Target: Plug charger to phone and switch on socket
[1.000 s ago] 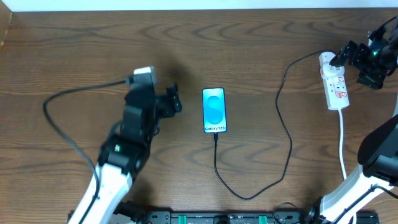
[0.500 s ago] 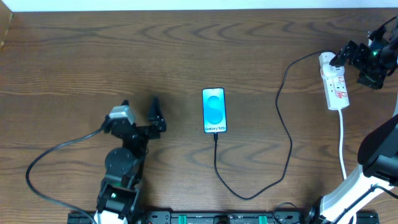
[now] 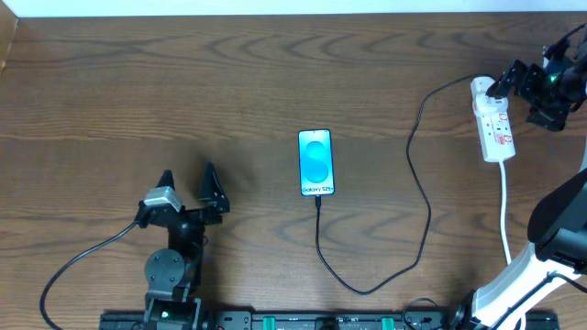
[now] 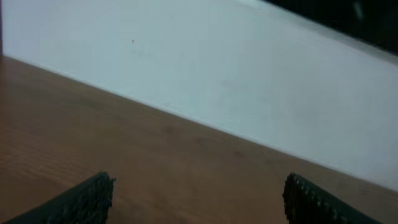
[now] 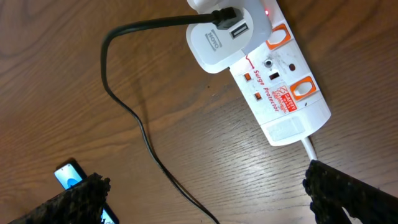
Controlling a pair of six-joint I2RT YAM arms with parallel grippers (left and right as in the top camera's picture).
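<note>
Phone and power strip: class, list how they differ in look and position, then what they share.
The phone has a bright blue screen; the power strip is white with orange-red marks. The phone lies mid-table; the power strip lies far right, near the right gripper. Both lie flat on the wooden table, joined by the black charger cable.

phone (image 3: 316,163) mid-table, socket (image 3: 493,119) far right

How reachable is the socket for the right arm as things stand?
Probably yes. The right tool is open just beside the socket, with nothing between them in the right wrist view; the charger's white plug fills one end, but the orange switches lie uncovered.
</note>
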